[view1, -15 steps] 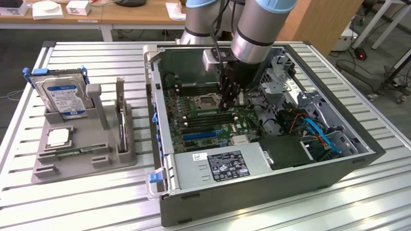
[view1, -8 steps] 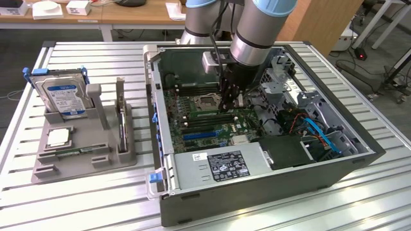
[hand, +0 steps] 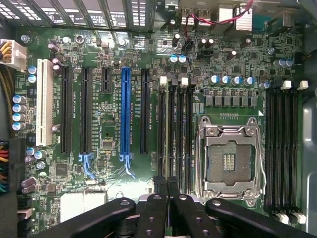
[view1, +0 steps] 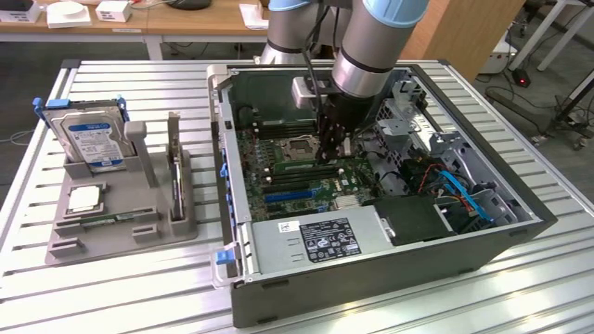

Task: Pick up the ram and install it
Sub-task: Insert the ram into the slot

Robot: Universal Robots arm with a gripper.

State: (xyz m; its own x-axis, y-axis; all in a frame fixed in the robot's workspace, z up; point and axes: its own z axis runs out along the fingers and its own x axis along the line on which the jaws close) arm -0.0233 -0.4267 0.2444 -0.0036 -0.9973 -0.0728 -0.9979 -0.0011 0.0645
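Observation:
My gripper [hand: 167, 184] is down inside the open computer case [view1: 519, 236], over the memory slots beside the empty processor socket [hand: 229, 159]. Its two black fingers [hand: 159, 203] are shut together. The ram [hand: 167, 131] stands edge-on in a slot, and its thin edge runs straight in between the fingertips. From the exterior view it is a green strip [view1: 297, 165] low on the motherboard, with the gripper [view1: 332, 158] at one end of it. Another green stick [view1: 174, 170] stands upright in the grey holder [view1: 190, 219].
The grey holder at the exterior view's left also carries a silver hard drive [view1: 93, 142] and a square processor chip [view1: 85, 200]. Inside the case are the power supply [view1: 320, 243], drive cages [view1: 418, 129] and blue cables [view1: 464, 195]. A second bank of memory slots [hand: 282, 148] lies beyond the socket.

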